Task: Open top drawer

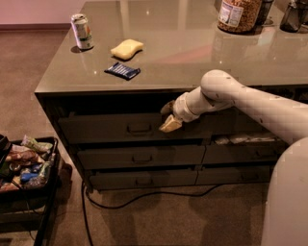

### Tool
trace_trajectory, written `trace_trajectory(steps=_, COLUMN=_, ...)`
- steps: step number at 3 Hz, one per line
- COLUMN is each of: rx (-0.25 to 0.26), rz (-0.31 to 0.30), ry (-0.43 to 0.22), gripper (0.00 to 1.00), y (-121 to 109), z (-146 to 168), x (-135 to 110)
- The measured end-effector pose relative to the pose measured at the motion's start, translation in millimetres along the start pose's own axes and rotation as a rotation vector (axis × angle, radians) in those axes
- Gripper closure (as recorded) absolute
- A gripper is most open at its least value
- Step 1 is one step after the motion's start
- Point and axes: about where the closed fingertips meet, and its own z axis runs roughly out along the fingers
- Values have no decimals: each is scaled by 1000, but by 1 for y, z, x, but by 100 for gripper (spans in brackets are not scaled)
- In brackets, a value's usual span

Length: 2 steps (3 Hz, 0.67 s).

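Observation:
The top drawer (106,129) is the wide dark grey-green front just under the counter top, with a small loop handle (139,129) at its centre. My gripper (169,116) is at the upper right part of this drawer front, to the right of the handle and apart from it. The white arm (250,103) reaches in from the right under the counter's edge. A dark gap shows above the drawer front; I cannot tell how far the drawer stands out.
Two lower drawers (142,157) sit beneath, narrower ones (240,153) to the right. On the counter (192,53): a can (82,31), a yellow sponge (127,48), a blue packet (122,70), a jar (238,14). A black cart of snacks (26,166) stands left. A cable (144,199) lies on the floor.

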Motion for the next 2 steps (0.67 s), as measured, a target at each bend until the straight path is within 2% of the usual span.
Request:
trace_trajectory(steps=1, rx=0, rz=0, ry=0, gripper=0, y=0, z=0, x=0)
trace_trajectory(steps=2, rx=0, rz=0, ry=0, gripper=0, y=0, z=0, x=0)
